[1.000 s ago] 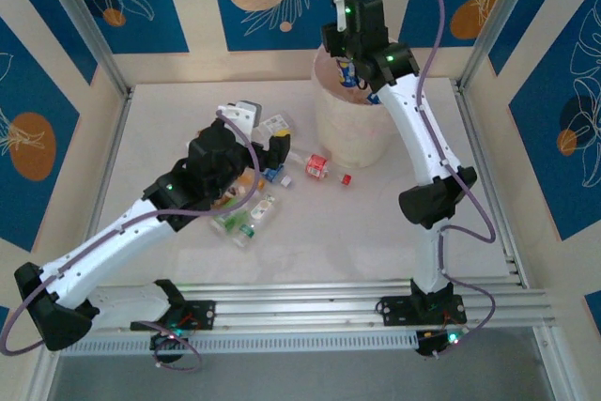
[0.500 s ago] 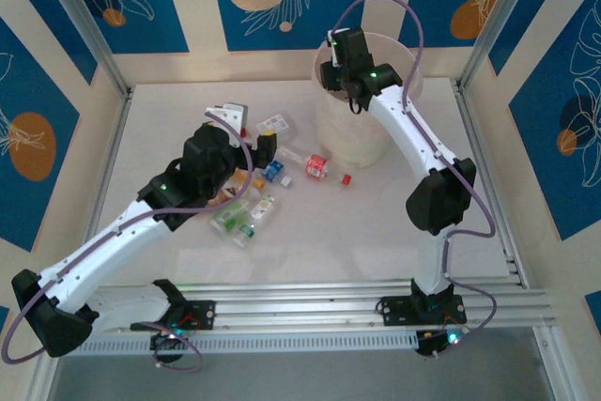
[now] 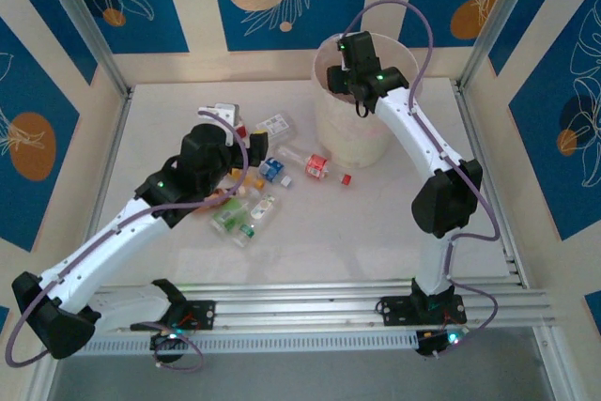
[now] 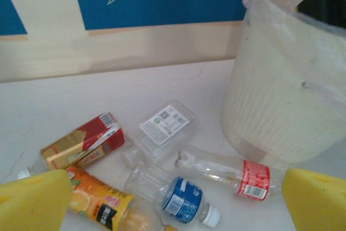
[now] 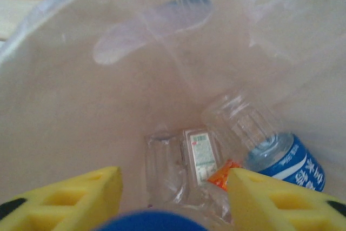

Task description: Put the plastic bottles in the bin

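Note:
Several plastic bottles lie in a loose pile left of the bin (image 3: 352,138). In the left wrist view they are a red-labelled one (image 4: 251,178), a blue-labelled one (image 4: 181,201) and an orange-labelled one (image 4: 100,206), next to a clear plastic box with a white label (image 4: 162,127) and a red-and-gold carton (image 4: 84,144). My left gripper (image 4: 175,204) hangs open well above them, holding nothing. My right gripper (image 5: 173,204) is down inside the bin's mouth, its jaws apart around a blue-capped bottle (image 5: 151,221) that sits loosely between them. More bottles (image 5: 289,163) lie on the bin's bottom.
Green-labelled bottles (image 3: 246,218) and a small red cap (image 3: 346,178) lie on the white table (image 3: 376,223). The bin's thin bag liner (image 5: 162,20) hangs around my right gripper. Metal frame posts and patterned walls close the table in on three sides.
The right gripper has dropped from above the bin's rim into its mouth and its jaws have spread wider. The left gripper has shifted slightly back over the bottle pile.

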